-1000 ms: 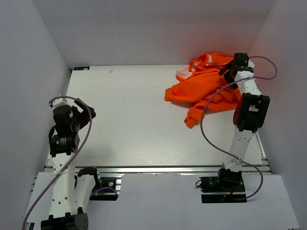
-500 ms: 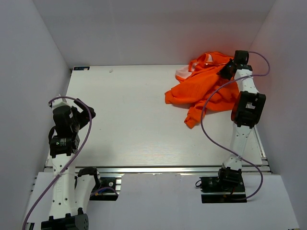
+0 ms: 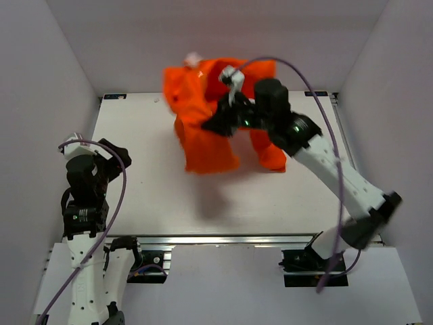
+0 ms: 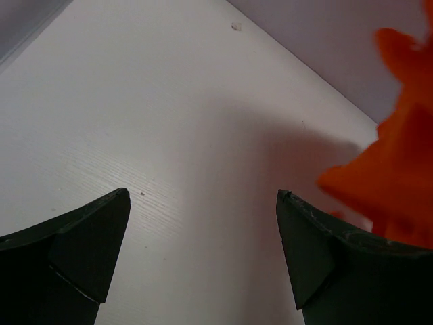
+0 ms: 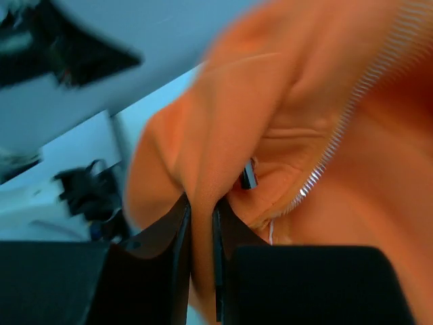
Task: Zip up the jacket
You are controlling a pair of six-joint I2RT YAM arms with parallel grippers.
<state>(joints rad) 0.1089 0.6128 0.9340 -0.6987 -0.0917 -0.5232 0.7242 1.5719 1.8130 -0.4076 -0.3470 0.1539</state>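
Observation:
The jacket (image 3: 203, 145) is bright orange and hangs bunched and blurred above the middle back of the table. My right gripper (image 3: 220, 123) is shut on a fold of it. In the right wrist view the jacket fabric (image 5: 203, 169) is pinched between the two dark fingers (image 5: 162, 244), the gripper (image 5: 201, 210) clamped on it. A light zipper (image 5: 358, 101) and a small dark pull (image 5: 248, 175) show just beyond. My left gripper (image 3: 111, 159) stands open at the table's left side, far from the jacket. In the left wrist view the gripper (image 4: 203, 203) holds nothing and the jacket (image 4: 399, 162) shows at the right.
The white table (image 3: 149, 189) is boxed in by pale walls on three sides. A small dark tag (image 3: 114, 96) sits at the back left corner and a white speck (image 4: 235, 26) lies near the back edge. Purple cables loop off both arms.
My right gripper shut on the jacket at the back right, then lifted it and swung it left over the table's middle. The left arm shifted only slightly.

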